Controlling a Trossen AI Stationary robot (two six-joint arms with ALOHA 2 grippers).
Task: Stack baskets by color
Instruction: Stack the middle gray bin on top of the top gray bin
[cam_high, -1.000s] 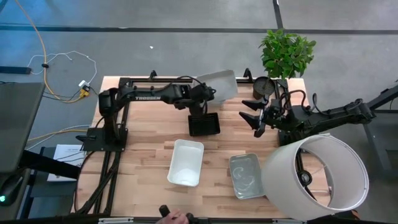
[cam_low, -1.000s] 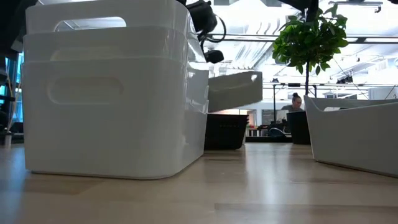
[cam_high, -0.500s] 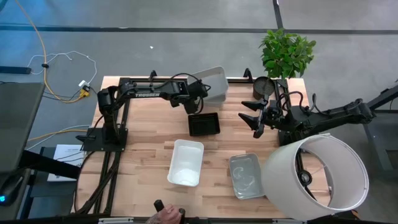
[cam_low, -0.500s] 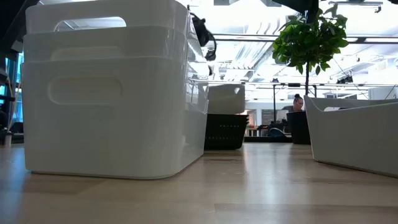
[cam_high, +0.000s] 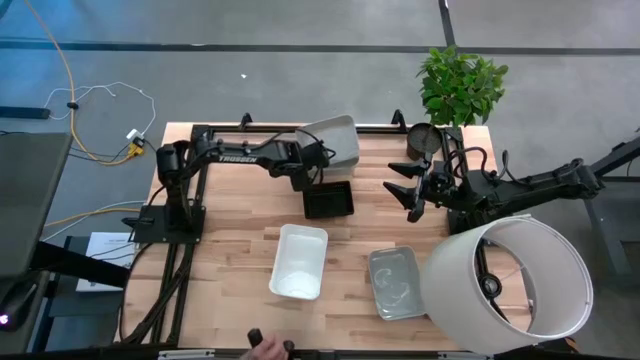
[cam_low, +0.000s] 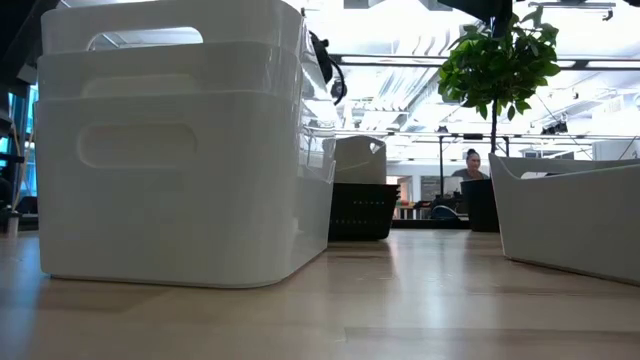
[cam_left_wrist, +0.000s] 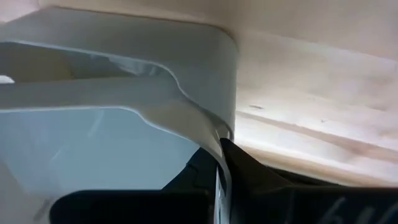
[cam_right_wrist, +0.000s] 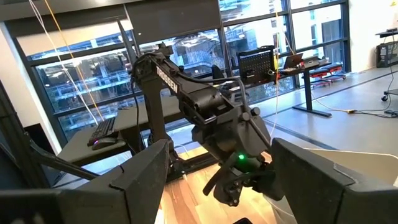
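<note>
My left gripper (cam_high: 312, 172) is shut on a white basket (cam_high: 335, 140) near the table's far edge, just behind a black mesh basket (cam_high: 328, 200). In the low view the white basket (cam_low: 362, 160) shows above the black basket (cam_low: 362, 210), which hides its bottom. A stack of white baskets (cam_high: 298, 260) stands on the table's near half, with a grey basket (cam_high: 395, 282) to its right. My right gripper (cam_high: 410, 195) hangs open above the table's right side, with nothing between its fingers (cam_right_wrist: 149, 180). My left gripper pinches the white basket's rim (cam_left_wrist: 219, 163) at one wall, with one finger inside the basket and one outside. The fingers slant down at it from the table's left. The basket sits roughly upright; the black basket hides whether its bottom is on the table.
A big white lampshade (cam_high: 510, 275) lies at the near right corner. A black pot (cam_high: 422, 140) with a green plant (cam_high: 460, 85) stands at the far right. A person's hand (cam_high: 265, 348) shows at the near edge. Bare wood lies on the table's left.
My left gripper has sunk and drawn back toward the table's left with the white basket, staying shut on it. The basket has come down from a tilted pose above the black basket to a more upright one behind it.
</note>
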